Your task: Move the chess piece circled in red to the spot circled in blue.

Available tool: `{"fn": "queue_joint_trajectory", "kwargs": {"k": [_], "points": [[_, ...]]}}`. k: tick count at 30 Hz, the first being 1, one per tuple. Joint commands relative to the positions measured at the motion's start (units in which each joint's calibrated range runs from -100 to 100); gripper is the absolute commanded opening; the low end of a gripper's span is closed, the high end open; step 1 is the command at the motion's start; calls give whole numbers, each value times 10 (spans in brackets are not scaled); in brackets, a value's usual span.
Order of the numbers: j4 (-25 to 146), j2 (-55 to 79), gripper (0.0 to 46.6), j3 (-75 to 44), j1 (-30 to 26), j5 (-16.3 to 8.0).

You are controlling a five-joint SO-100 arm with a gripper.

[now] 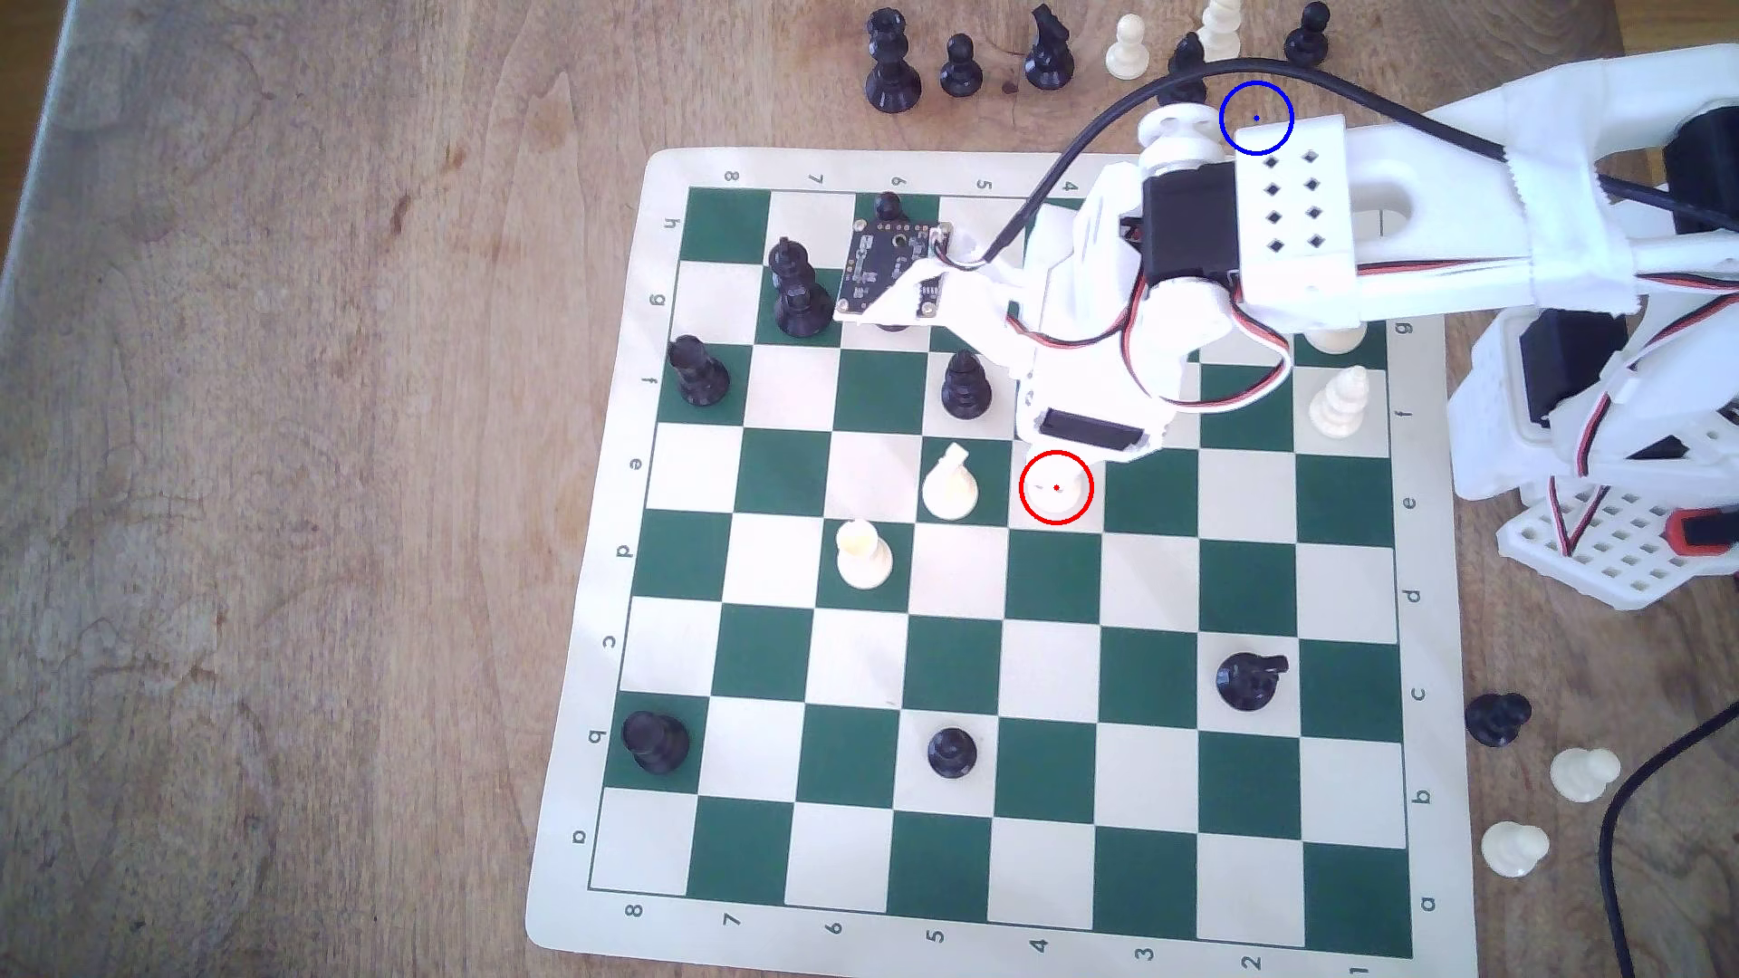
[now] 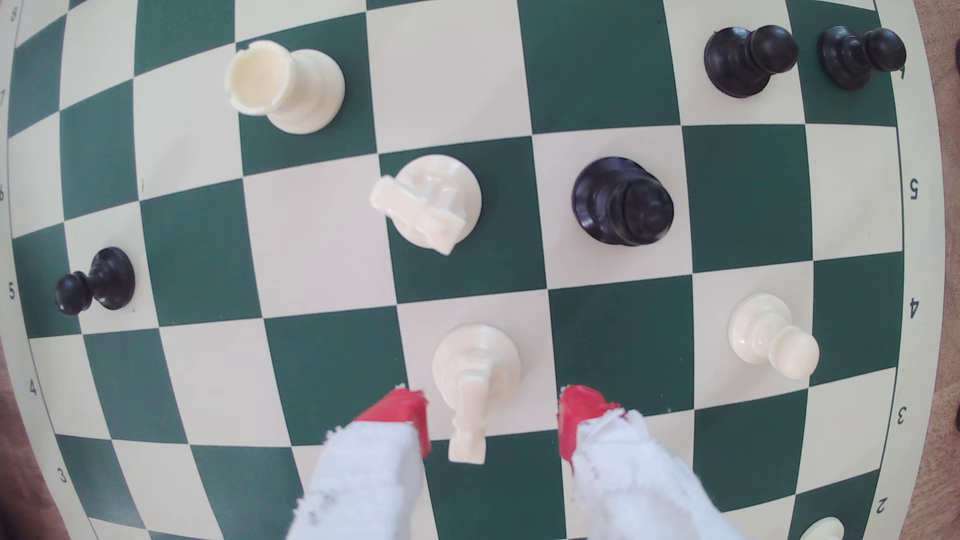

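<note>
The chess piece circled in red [image 1: 1056, 489] is cream-white and stands on a pale square of the board's e row, faint against that square. In the wrist view this piece [image 2: 475, 363] has a wide round base and a tall stem. My gripper [image 1: 1092, 428] hovers just above and behind it. The gripper [image 2: 493, 410] is open, with one red-tipped finger [image 2: 402, 410] on each side of the piece and a gap on both sides. The spot circled in blue [image 1: 1252, 102] is on the wood beyond the board's far edge; my arm covers its lower half.
A white knight [image 1: 950, 484] stands one square to the exterior view's left of the circled piece, with a white rook [image 1: 861, 555] further on. A black bishop [image 1: 965, 384] is close by. Captured pieces [image 1: 960, 66] line the wood near the blue ring. A black cable [image 1: 1082, 141] arcs over it.
</note>
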Motion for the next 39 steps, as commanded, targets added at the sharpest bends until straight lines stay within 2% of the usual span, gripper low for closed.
{"fn": "queue_joint_trajectory", "kwargs": {"k": [1, 25, 32, 33, 36, 39], "points": [[-17, -1, 132, -6, -6, -3], [-50, 32, 111, 22, -35, -18], [-50, 37, 61, 22, -39, -18], [-50, 37, 36, 21, -40, -18], [-47, 38, 8, 21, -42, -18], [-44, 37, 5, 21, -44, -18]]}}
